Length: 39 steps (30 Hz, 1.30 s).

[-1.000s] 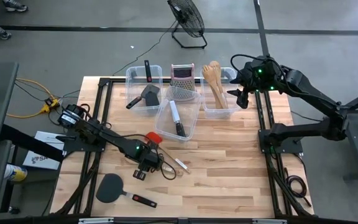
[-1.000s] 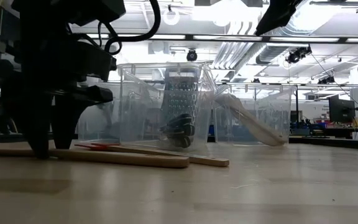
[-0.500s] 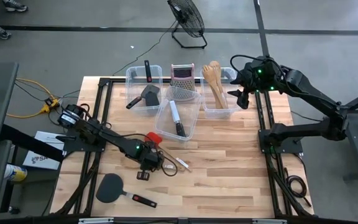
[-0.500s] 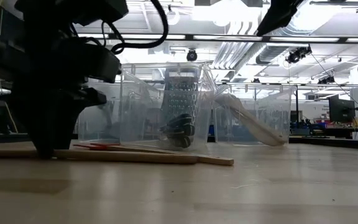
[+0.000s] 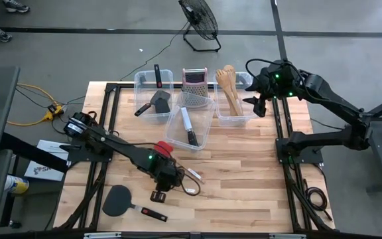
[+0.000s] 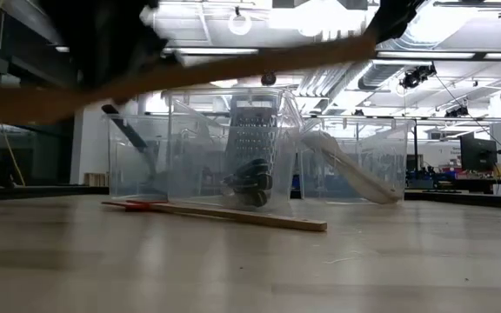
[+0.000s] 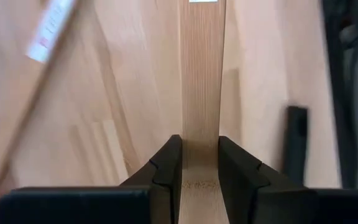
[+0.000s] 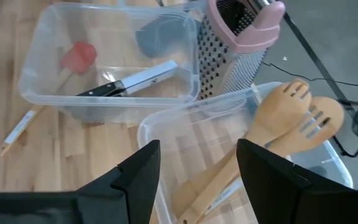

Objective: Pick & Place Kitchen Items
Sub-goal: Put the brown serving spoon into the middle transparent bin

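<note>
Wooden utensil (image 7: 202, 93) clamped in left jaws (image 7: 194, 163), head cut off, lifted

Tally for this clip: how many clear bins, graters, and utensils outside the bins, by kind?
Clear bins: 3
Grater: 1
Black spatula on table: 1
Red spatula on table: 1
Wooden utensil in left claw: 1
Total: 7

The high cam looks straight down and takes in the whole wooden table (image 5: 244, 166), both arms and some floor, while the low cam sits right at tabletop level looking across at the clear bins (image 6: 233, 148) and the room behind. Left wrist cam is jammed close over the boards; right wrist cam hangs above those same bins, with the steel grater (image 8: 241, 50) turning up in high and low too.
</note>
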{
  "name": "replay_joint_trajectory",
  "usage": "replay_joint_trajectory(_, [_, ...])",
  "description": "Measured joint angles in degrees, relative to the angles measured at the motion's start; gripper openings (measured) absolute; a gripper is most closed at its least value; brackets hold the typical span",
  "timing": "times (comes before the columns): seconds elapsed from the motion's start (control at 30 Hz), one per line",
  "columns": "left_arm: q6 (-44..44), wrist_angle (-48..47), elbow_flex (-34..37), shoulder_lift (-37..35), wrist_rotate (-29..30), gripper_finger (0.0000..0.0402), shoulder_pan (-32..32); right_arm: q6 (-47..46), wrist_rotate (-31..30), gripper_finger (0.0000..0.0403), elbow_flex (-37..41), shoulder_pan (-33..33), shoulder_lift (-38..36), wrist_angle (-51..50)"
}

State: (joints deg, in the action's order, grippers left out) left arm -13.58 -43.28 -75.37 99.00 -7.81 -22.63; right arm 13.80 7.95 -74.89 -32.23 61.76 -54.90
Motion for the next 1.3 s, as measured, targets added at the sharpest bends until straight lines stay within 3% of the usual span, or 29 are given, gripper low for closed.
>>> replay_joint_trajectory(0.27, [-0.22,-12.78,-18.09,-0.17,8.59,0.0071,0.11,0.4,4.71,0.0205,0.0,-0.02,0.0,0.25])
replay_joint_trajectory(0.47, [1.67,-21.34,-27.93,-0.19,23.15,0.0071,0.98,0.92,13.53,0.0205,0.0,0.0,0.0,0.34])
replay_joint_trajectory(0.63, [5.33,-20.34,-33.77,-0.2,33.23,0.0071,4.5,0.73,17.06,0.0205,0.0,-0.02,0.02,2.84])
replay_joint_trajectory(0.73, [9.25,-18.3,-36.13,-0.21,36.45,0.0071,7.35,-0.27,17.92,0.0205,0.0,0.0,0.02,4.14])
replay_joint_trajectory(0.93, [13.66,-14.16,-36.53,-0.26,37.39,0.0071,14.35,-0.3,17.15,0.0205,0.0,0.0,-0.02,3.52])
replay_joint_trajectory(1.17, [21.09,-13.56,-36.46,0.59,37.62,0.0071,20.65,2.38,8.32,0.0205,0.07,-0.02,-2.61,3.28])
replay_joint_trajectory(1.3, [25.6,-12.71,-36.51,0.69,41.71,0.0071,22.83,2.95,7.58,0.0205,0.07,-0.02,-3.8,3.17])
